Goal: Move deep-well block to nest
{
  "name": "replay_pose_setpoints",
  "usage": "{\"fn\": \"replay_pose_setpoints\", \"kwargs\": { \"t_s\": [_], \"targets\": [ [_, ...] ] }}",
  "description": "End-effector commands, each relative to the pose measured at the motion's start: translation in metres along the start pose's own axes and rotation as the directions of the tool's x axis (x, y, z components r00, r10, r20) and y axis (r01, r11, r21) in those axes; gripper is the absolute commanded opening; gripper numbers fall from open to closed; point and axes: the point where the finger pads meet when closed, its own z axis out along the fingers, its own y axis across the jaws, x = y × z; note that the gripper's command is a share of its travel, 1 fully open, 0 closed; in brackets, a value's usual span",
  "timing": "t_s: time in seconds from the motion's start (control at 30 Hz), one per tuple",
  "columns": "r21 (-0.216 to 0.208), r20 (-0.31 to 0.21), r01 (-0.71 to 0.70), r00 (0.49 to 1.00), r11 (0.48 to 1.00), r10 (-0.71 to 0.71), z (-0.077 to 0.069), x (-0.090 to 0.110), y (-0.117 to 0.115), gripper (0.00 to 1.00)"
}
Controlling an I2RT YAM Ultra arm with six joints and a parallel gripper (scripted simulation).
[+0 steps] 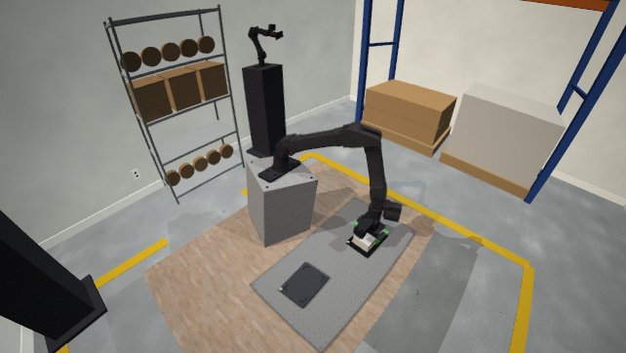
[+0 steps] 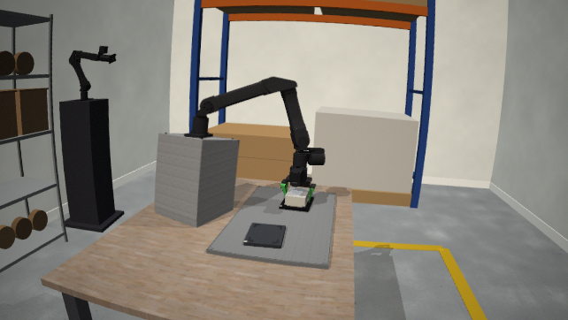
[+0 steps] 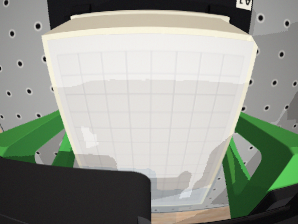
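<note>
The deep-well block (image 1: 364, 243) (image 2: 295, 199) (image 3: 150, 70), cream-white with a pale gridded top, stands upright in nest N2 (image 1: 369, 253) (image 3: 150, 5), the far nest in the exterior view. It looks level. In the wrist view a cut corner of the block is nearest the A1 label (image 3: 244, 3) on the nest. Whether its underside sits fully inside the locators is hidden. My gripper (image 1: 369, 233) (image 2: 298, 191) (image 3: 148, 110) is open, with its green fingers low on either side of the block. Nest N1 (image 1: 304, 285) (image 2: 265, 235) is a dark plate holding nothing.
Both nests are on the grey perforated board (image 1: 341, 297) (image 2: 305, 252) on the wooden table (image 1: 205, 278) (image 2: 177, 274). The arm's grey pedestal (image 1: 288, 215) (image 2: 195, 181) stands beside the board. A dark wrist part covers the lower left of the wrist view.
</note>
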Motion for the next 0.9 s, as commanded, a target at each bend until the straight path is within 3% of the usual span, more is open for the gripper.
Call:
{"fn": "replay_pose_setpoints", "kwargs": {
  "t_s": [0.0,0.17,0.63,0.87],
  "targets": [
    [-0.012,-0.002,0.0,1.0,1.0,0.0,-0.003,0.002,0.004,1.0],
    [-0.012,-0.002,0.0,1.0,1.0,0.0,-0.003,0.002,0.004,1.0],
    [-0.012,-0.002,0.0,1.0,1.0,0.0,-0.035,0.002,0.004,1.0],
    [-0.012,-0.002,0.0,1.0,1.0,0.0,-0.035,0.002,0.004,1.0]
  ]
}}
